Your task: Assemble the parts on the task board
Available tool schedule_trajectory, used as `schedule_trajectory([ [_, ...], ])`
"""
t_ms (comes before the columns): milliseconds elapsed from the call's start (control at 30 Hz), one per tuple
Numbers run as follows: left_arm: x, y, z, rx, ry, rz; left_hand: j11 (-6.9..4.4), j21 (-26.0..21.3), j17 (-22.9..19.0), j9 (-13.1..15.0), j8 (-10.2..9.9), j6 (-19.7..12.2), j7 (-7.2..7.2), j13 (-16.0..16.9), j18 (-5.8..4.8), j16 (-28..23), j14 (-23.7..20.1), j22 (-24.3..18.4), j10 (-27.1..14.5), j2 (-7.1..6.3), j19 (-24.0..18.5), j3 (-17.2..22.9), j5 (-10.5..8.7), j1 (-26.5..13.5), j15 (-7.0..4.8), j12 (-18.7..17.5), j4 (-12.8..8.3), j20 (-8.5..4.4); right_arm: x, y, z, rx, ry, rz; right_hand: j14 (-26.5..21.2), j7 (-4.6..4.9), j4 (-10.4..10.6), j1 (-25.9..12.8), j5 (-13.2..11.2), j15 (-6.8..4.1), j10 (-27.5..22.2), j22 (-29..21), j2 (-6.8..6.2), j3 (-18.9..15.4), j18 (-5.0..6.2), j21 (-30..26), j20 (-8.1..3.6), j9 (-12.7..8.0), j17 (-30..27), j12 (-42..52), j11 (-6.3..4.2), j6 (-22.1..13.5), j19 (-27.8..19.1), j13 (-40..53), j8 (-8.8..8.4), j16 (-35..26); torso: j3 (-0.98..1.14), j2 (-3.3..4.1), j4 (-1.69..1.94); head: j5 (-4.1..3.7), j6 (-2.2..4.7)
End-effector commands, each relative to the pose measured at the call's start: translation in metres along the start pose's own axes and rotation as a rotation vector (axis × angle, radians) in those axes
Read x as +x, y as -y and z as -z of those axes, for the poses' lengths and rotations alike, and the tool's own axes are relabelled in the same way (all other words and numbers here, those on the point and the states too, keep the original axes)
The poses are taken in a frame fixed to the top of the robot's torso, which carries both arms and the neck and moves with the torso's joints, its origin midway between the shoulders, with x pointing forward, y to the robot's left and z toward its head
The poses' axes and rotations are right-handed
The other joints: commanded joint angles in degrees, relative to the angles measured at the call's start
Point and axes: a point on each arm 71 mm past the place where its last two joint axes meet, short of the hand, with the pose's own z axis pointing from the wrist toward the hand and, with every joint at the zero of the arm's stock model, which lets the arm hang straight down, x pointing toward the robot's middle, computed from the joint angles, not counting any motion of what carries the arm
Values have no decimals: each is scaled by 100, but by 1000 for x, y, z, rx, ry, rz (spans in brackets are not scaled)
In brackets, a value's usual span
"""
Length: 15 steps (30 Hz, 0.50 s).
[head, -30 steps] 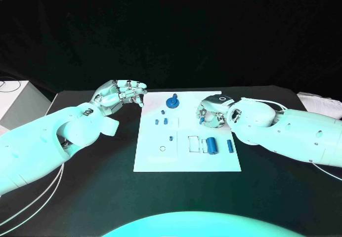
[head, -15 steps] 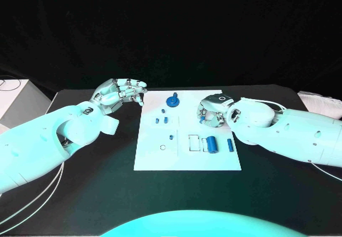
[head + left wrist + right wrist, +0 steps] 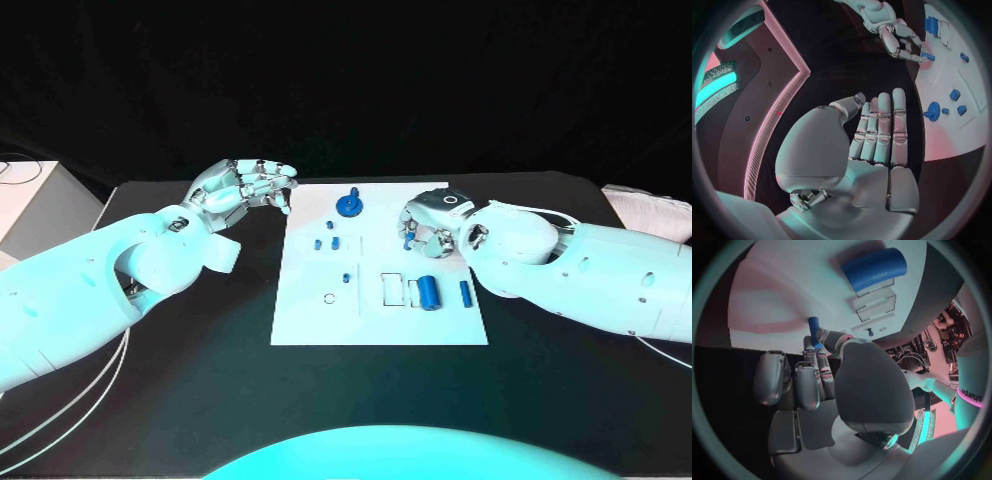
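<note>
Right hand (image 3: 428, 226) over the task board (image 3: 378, 330), pinching a small blue peg (image 3: 814, 326) at its fingertips. Probably light, rigid and slick; best held near one end. Left hand (image 3: 241, 187) empty above the counter (image 3: 188, 380), fingers curled.

- In front of me lies a black table (image 3: 173, 400), its dark top reaching to the lower corners of the frame.
- Behind it, the whole upper half of the frame is a black backdrop (image 3: 346, 80).
- At the left edge stands a white cabinet (image 3: 32, 205).
- At the right edge sits something white and crumpled (image 3: 652, 208).
</note>
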Motion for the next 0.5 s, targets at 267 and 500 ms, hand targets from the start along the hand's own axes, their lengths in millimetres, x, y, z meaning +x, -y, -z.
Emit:
schedule_trajectory([
  [267, 1, 0, -1, 6, -11, 13, 29, -19, 6, -7, -37, -6, 49, 6, 73, -16, 23, -5, -4, 20, 28, -39, 20, 39, 14, -30, 0, 20, -35, -15, 13, -27, 99, -5, 246, -11, -113, 92, -6, -57, 290, 337, 142, 140, -99, 39, -62, 18, -9, 9, -241, 63, 439, 221, 50, 10, -6, -12, -4, 24, 4],
  [500, 1, -1, -2, 8, -8, 20, 29, -19, 6, -7, -37, -6, 49, 6, 73, -16, 23, -5, -4, 20, 28, -39, 20, 39, 14, -30, 0, 20, -49, -50, 15, -118, 133, -34, 246, -13, -125, 81, 7, -61, 297, 344, 131, 151, -100, 52, -64, 25, -6, 4, -243, 65, 440, 227, 57, 12, 5, -7, -7, 99, 33],
])
